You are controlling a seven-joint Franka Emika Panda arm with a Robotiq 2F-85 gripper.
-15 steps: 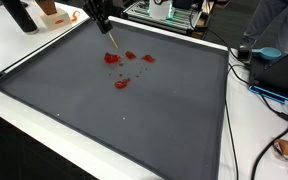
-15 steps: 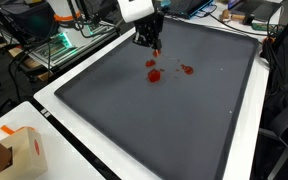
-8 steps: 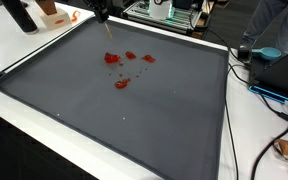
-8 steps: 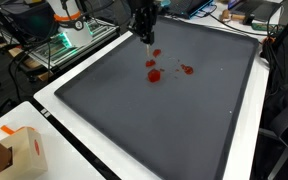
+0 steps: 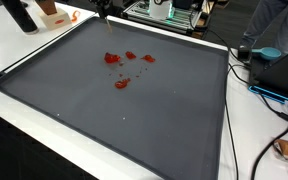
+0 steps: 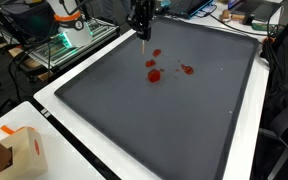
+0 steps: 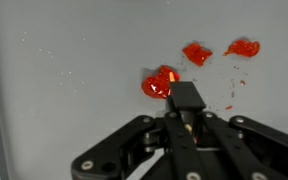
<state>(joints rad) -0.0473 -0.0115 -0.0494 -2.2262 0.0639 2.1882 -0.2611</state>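
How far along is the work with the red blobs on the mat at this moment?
Done: several red blobs sit clustered on the grey mat. In hand: the gripper is shut on a thin stick, apparently held above the mat, touching no blob. Left: cannot be told from these views.

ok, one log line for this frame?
gripper: shut on thin tool | where: above grey mat, over the red pieces | nearest: red pieces, untouched
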